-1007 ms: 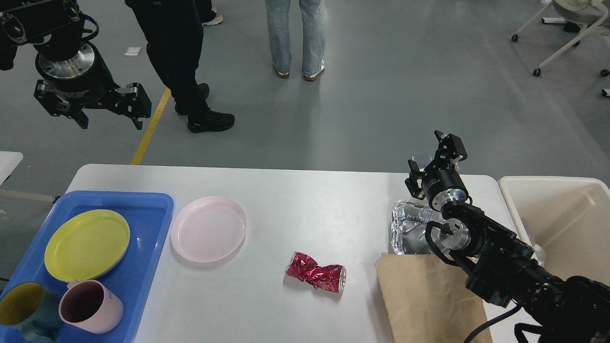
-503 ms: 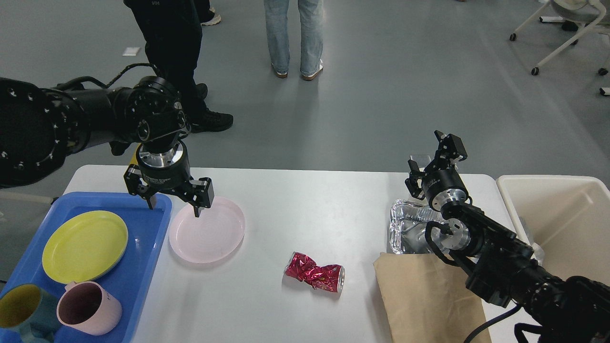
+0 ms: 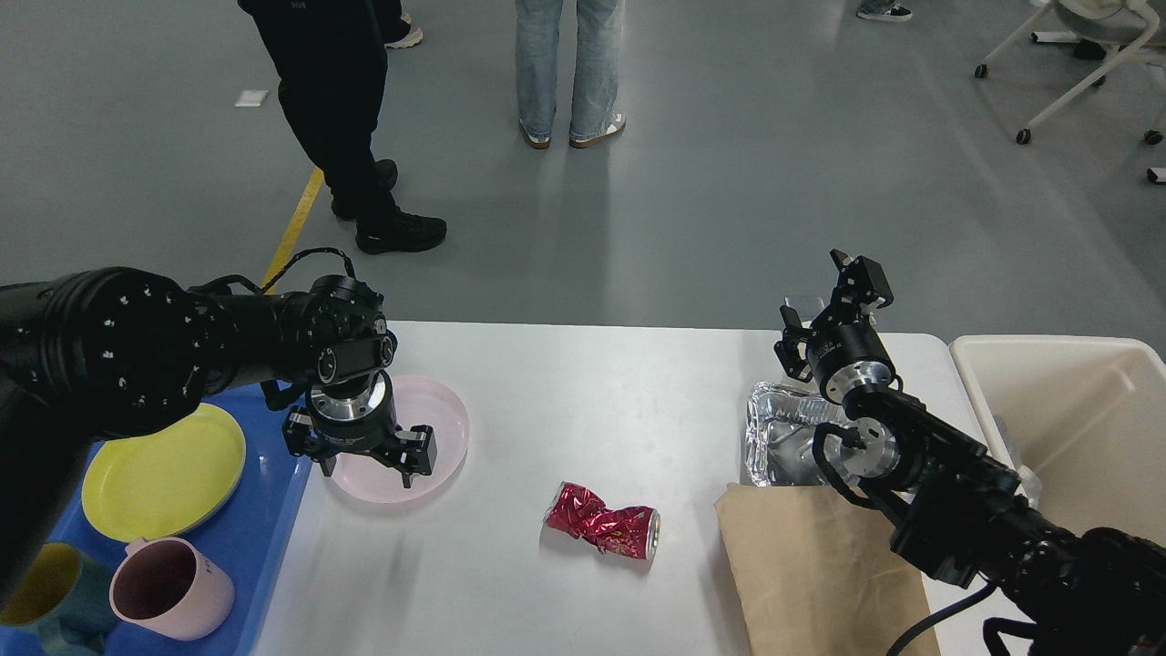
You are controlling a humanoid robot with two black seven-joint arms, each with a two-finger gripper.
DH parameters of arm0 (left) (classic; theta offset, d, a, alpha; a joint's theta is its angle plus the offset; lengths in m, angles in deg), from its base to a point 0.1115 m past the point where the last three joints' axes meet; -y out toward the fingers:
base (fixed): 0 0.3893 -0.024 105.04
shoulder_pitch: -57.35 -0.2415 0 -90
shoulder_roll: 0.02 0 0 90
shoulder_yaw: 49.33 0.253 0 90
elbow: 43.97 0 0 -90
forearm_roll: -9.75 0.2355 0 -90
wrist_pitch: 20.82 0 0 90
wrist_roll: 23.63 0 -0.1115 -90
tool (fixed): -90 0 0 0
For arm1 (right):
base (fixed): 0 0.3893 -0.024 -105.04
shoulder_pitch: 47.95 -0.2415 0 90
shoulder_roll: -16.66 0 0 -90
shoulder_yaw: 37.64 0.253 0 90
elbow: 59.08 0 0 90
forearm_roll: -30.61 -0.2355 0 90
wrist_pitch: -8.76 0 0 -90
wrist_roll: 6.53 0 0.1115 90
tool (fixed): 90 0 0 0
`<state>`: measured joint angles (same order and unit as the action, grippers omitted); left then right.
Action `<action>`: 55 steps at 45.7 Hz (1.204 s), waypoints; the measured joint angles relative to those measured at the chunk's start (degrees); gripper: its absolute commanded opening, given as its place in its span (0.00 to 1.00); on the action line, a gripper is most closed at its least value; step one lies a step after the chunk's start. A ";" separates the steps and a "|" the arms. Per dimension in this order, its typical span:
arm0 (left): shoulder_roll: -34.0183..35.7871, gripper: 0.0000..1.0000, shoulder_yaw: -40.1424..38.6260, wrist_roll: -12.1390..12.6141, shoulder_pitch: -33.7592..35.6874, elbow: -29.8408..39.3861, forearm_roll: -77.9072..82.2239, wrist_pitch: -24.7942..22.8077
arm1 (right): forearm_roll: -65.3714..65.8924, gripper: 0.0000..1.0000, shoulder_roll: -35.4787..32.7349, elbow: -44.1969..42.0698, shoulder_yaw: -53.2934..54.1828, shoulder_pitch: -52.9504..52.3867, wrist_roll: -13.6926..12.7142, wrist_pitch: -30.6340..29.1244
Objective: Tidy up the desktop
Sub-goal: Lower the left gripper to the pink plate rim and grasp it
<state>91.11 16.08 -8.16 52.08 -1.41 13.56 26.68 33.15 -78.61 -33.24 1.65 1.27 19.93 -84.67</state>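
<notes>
The white desktop (image 3: 583, 383) carries a pink plate (image 3: 435, 430) at the left, a crushed red can (image 3: 605, 527) in the middle, a crumpled foil tray (image 3: 780, 442) and a brown paper bag (image 3: 815, 569) at the right. My left gripper (image 3: 364, 460) is open and points down, its fingers low over the near left part of the pink plate. My right gripper (image 3: 833, 296) is open and empty, raised above the desktop's far right edge behind the foil tray.
A blue tray (image 3: 273, 524) at the left holds a yellow plate (image 3: 164, 474), a pink mug (image 3: 168, 588) and a teal mug (image 3: 41, 588). A beige bin (image 3: 1066, 428) stands at the right. Two people stand on the floor beyond the table.
My left arm has swung down from high at the far left and come low over the pink plate. The right arm has not moved.
</notes>
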 measured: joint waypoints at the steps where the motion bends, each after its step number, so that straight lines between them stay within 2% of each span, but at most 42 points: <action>1: 0.02 0.86 -0.14 0.00 -0.27 -0.04 -0.07 0.58 | 0.00 1.00 0.00 0.00 0.00 0.00 0.00 0.00; 13: 3.28 0.86 -4.05 0.00 -4.54 -0.28 -3.25 6.81 | 0.00 1.00 0.00 0.00 0.00 0.00 0.00 0.00; 28: 10.46 0.86 -10.16 0.00 -8.72 -0.17 -6.53 8.64 | 0.00 1.00 -0.01 0.00 0.00 0.00 0.00 0.00; 37: 13.36 0.86 -11.17 0.01 -11.01 -0.25 -6.61 15.57 | 0.00 1.00 -0.01 0.00 0.00 0.00 0.00 0.00; 42: 13.44 0.85 -12.50 0.01 -12.12 -0.26 -6.68 17.73 | 0.00 1.00 -0.01 0.00 0.00 0.00 0.00 0.00; 47: 13.49 0.79 -14.75 0.00 -13.76 -0.33 -6.71 19.66 | 0.00 1.00 -0.01 0.00 0.00 0.00 0.00 0.00; 51: 13.49 0.68 -15.90 0.01 -14.55 -0.44 -6.72 20.90 | 0.00 1.00 -0.01 0.00 0.00 0.00 0.00 0.00; 55: 13.43 0.62 -16.68 0.01 -14.85 -0.48 -6.77 21.22 | 0.00 1.00 -0.01 0.00 0.00 0.00 0.00 0.00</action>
<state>104.53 -0.60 -8.15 37.22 -1.88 6.79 47.90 33.15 -78.61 -33.24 1.65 1.27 19.93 -84.67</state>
